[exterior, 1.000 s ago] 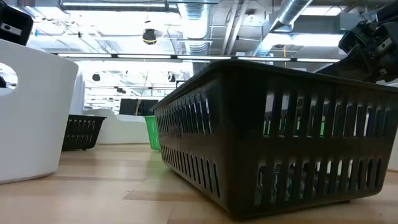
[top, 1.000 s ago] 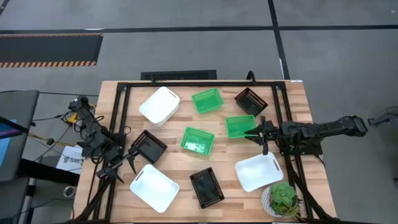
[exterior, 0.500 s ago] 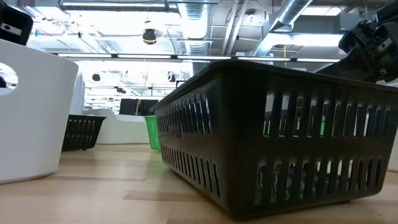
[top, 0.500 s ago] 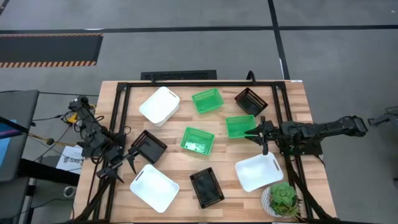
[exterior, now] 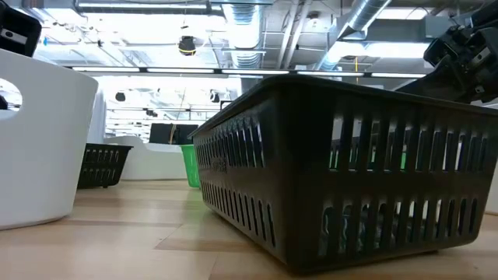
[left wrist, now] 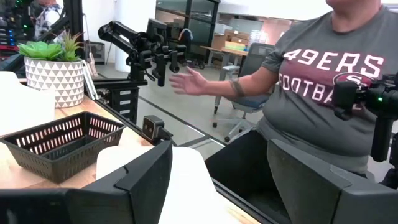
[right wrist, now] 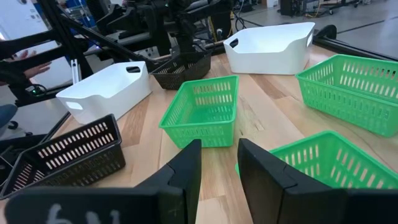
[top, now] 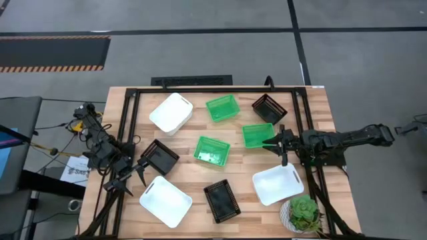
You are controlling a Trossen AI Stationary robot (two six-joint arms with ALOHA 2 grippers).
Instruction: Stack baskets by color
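I see the right gripper (top: 275, 142) at the near edge of a bright green slotted plastic basket (top: 257, 135) on the wooden worktop (top: 240, 170); its fingers (right wrist: 184, 167) stand slightly spread, and whether they pinch that basket's wall I cannot tell. A second green basket (top: 212, 150) lies mid-worktop, a third (top: 222, 108) farther back. Three white rounded baskets (top: 171, 112) and three black slotted baskets (top: 222, 201) lie scattered, all unstacked. My left gripper (top: 139, 169) waits beside a black basket (top: 160, 156), fingers (left wrist: 146, 177) spread. A person (left wrist: 323, 93) sits beyond.

The near black basket (exterior: 342, 171) hides most of the table.
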